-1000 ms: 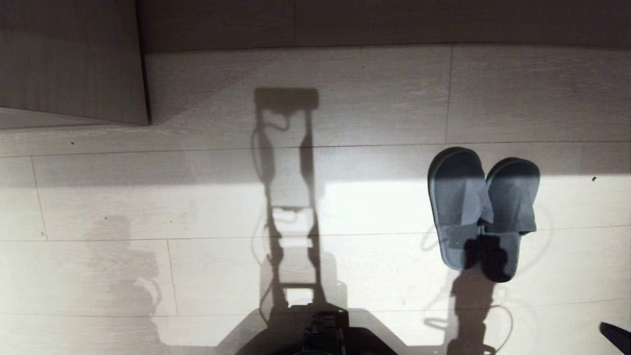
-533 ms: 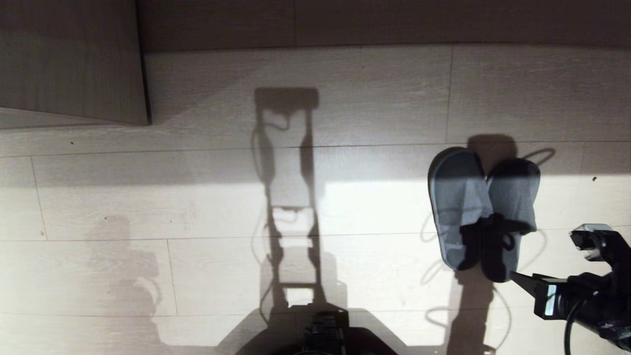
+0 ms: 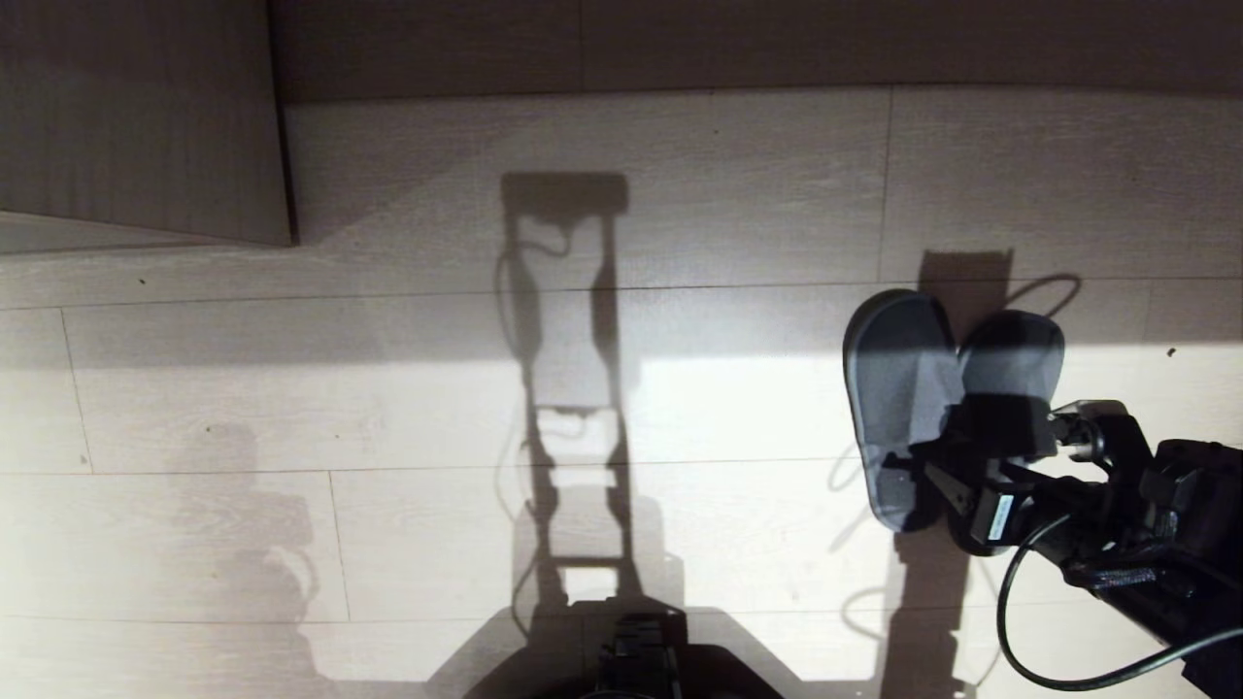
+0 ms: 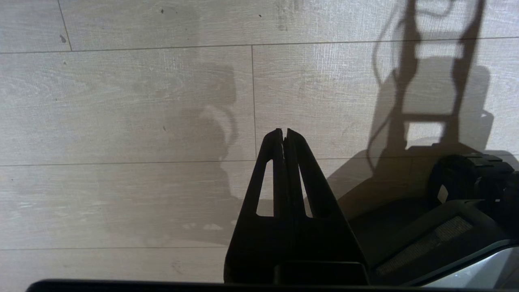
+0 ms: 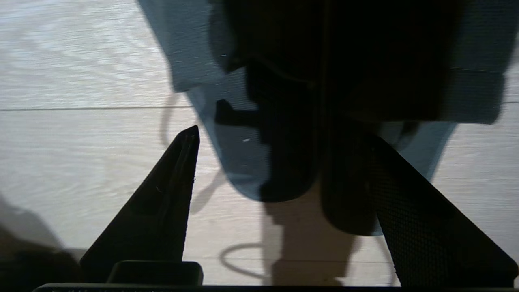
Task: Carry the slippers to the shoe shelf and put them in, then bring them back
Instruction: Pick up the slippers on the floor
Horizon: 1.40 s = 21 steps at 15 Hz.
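Observation:
The pair of blue-grey slippers (image 3: pixel 903 379) lies side by side on the pale wood floor at the right, toes pointing away from me. My right gripper (image 3: pixel 991 456) reaches in from the lower right and hangs over their heel ends. In the right wrist view its jaws (image 5: pixel 284 138) stand open and wide apart, with both heels of the slippers (image 5: pixel 239 162) between and beyond the fingers and nothing gripped. My left gripper (image 4: pixel 282 132) is shut and empty, parked above bare floor beside my base. The shoe shelf is out of view.
A grey-brown wood panel (image 3: pixel 136 116) juts out at the far left, and a dark wall strip (image 3: pixel 757 44) runs along the far edge. My base (image 3: pixel 636 660) sits at the near middle. Long shadows of my frame cross the floor.
My right arm has swung in from the lower right edge to above the slippers' heels, and its jaws have opened. The slippers have not moved.

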Motion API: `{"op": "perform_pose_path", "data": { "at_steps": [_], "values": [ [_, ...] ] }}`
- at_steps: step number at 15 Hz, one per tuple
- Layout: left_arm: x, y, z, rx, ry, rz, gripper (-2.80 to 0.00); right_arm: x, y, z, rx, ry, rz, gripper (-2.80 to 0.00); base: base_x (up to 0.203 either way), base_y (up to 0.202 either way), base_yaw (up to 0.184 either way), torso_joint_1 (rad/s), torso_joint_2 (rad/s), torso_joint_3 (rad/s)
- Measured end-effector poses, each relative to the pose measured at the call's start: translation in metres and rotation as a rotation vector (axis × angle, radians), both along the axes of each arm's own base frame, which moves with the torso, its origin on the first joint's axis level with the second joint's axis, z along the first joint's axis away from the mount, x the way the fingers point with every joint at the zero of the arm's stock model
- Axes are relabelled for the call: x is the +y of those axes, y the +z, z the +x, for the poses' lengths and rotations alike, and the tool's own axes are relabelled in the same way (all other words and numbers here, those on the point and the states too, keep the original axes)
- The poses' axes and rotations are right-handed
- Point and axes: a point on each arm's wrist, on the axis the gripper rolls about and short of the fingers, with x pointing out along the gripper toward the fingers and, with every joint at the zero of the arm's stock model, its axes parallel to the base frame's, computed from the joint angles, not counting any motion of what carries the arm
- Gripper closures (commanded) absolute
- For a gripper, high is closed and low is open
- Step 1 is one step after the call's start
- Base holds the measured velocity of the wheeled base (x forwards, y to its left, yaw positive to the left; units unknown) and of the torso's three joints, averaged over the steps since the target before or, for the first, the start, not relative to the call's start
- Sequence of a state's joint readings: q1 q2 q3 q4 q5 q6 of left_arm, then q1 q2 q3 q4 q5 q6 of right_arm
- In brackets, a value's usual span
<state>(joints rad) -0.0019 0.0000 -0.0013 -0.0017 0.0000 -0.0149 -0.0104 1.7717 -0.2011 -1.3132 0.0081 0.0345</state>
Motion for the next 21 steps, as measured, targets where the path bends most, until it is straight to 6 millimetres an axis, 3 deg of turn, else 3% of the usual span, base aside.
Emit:
{"op": "perform_pose_path", "data": {
  "at_steps": [10,21],
  "values": [
    [0.0,0.0,0.0,0.0,0.0,0.0,0.0,-0.007,-0.021,0.012,0.005,-0.074,0.003,-2.8,0.0,0.0,0.0,0.0,0.0,0.0],
    [0.0,0.0,0.0,0.001,0.0,0.002,0.0,-0.007,-0.004,0.05,-0.129,-0.058,0.045,-2.8,0.0,0.0,0.0,0.0,0.0,0.0]
  ]
}}
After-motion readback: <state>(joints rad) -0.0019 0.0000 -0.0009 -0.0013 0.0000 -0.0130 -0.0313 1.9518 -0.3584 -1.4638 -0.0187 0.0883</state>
